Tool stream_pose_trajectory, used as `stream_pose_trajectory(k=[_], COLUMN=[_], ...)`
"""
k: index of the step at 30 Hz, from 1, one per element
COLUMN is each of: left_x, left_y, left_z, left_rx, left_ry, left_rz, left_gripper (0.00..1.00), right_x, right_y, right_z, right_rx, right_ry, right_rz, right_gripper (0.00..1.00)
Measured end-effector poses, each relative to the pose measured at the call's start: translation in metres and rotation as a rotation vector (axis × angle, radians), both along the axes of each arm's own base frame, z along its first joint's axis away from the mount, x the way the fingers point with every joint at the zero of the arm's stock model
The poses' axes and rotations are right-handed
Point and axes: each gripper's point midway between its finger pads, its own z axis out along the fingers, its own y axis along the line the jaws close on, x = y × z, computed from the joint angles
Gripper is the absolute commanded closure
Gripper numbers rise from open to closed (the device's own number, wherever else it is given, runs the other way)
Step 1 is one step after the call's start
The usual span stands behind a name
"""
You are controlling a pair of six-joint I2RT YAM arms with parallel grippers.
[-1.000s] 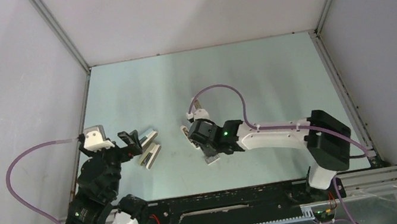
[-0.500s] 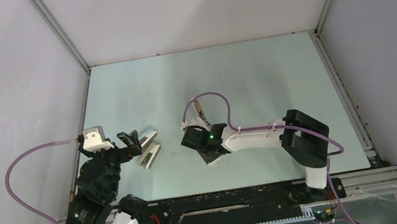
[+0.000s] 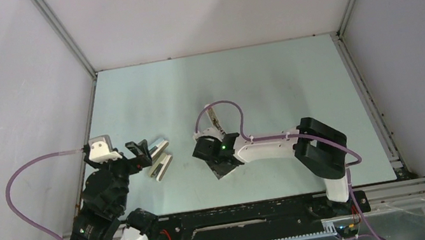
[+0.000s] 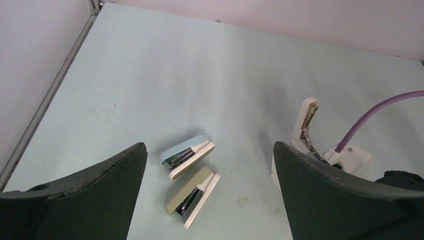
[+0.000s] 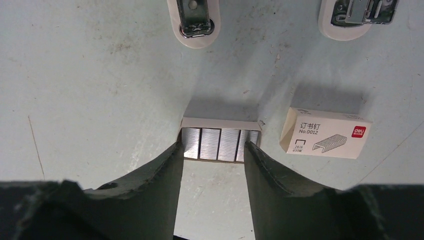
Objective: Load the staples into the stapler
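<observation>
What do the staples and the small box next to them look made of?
The staples: metal, shiny grey with fine ridged lines. The box: probably thin cardboard, matte off-white, with printed text, a red mark and folded corners.

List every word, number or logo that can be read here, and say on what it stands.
"订书钉": on the small white box.
"No.0012": on the same box, below those characters.
The red logo at its right end and the tiny print under the number are too small to read.
Nothing else shows readable text.
</observation>
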Motion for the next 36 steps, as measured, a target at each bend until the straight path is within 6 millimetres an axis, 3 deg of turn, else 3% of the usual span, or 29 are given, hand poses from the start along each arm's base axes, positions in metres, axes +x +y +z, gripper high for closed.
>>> stream_pose_trajectory(k=[20,36], left_x=[0.001,0.0029], left_y=[-0.0001,-0.0011], left_z=[-0.0009,-0.0032], left_rx=[0.001,0.006], left_ry=[0.005,0.017], left_rz=[0.001,0.0], left_gripper=[0.0,0.0], right_x=[0.0024,0.0012], right_y=[-0.0032,-0.0004], right_z=[-0.0043,-0.0004], right_rx=[-0.001,-0.001], right_ry=[0.031,-0.002], right_rz=[-0.014,0.02], right_gripper=[0.36,0.56])
